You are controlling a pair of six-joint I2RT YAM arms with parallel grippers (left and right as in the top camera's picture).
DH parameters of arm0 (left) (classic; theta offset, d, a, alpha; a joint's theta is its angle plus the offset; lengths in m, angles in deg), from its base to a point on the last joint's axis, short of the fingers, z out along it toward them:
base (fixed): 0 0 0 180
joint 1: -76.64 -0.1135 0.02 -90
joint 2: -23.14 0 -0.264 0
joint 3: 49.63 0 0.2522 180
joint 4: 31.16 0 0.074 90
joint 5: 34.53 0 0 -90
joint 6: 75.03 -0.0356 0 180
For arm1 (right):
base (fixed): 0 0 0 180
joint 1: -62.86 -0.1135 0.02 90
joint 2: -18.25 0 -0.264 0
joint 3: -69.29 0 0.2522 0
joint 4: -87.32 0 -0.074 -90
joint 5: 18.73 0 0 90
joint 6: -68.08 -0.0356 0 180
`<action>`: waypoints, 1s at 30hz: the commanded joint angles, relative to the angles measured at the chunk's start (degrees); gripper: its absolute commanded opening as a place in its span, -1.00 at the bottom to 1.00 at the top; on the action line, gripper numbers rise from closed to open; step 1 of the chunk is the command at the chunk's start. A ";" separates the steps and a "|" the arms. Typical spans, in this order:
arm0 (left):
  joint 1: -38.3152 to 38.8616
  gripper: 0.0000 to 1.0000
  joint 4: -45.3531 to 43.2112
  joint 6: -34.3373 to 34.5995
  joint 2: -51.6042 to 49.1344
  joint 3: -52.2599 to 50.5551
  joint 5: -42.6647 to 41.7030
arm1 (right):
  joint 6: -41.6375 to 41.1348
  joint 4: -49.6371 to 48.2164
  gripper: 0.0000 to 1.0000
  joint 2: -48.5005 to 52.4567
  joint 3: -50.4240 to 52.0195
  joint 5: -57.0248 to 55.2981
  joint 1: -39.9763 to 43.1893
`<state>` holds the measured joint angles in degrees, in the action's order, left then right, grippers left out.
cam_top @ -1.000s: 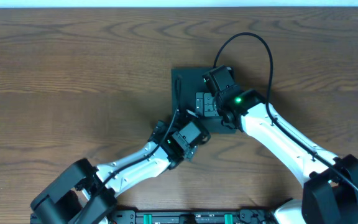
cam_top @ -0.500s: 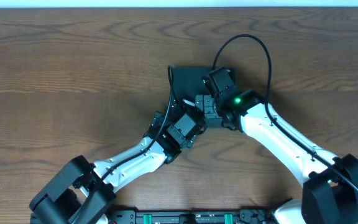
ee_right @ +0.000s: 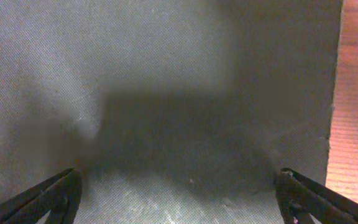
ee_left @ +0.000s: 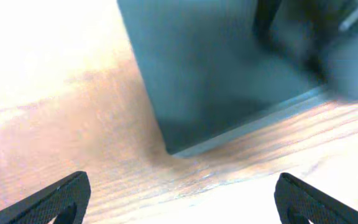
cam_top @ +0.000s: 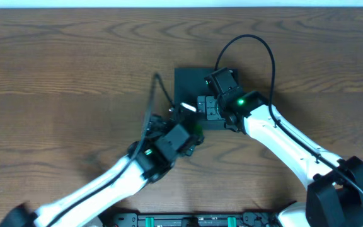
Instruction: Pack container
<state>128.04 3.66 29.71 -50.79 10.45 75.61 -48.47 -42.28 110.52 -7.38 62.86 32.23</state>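
Note:
The container (cam_top: 191, 82) is a dark teal-green square box lying on the wooden table with its lid flat. In the left wrist view its near corner (ee_left: 216, 68) fills the top of the frame. In the right wrist view its matte top (ee_right: 166, 81) fills nearly the whole frame. My right gripper (cam_top: 204, 106) hovers over the box's front right part, open and empty (ee_right: 179, 174). My left gripper (cam_top: 190, 121) is at the box's front edge, open and empty over bare table (ee_left: 182, 180). No snack packets are in view.
The wooden table (cam_top: 74, 75) stretches around the box on all sides. The right arm's black cable (cam_top: 257, 44) loops above the box's right side. A thin black cable from the left arm (cam_top: 153, 94) arcs left of the box.
The left arm has lifted, its gripper still at the box's front edge. The box's left edge lay flat half a second ago and still lies flat. The right arm has barely moved.

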 commanded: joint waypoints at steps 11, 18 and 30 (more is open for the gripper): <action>-16.61 0.91 2.23 1.14 5.62 0.76 -0.55 | -1.33 12.20 0.99 -20.68 -3.96 -0.83 0.39; -24.48 0.91 -0.98 -1.14 2.40 0.87 -3.43 | -2.16 18.05 0.98 -18.43 -3.67 -14.78 8.04; -27.47 0.91 1.29 -1.03 2.03 0.92 -3.93 | -0.35 9.40 0.99 0.55 -3.67 -8.17 20.20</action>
<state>100.74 4.71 29.67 -48.43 10.50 72.09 -49.75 -32.20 108.72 -10.95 52.83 51.99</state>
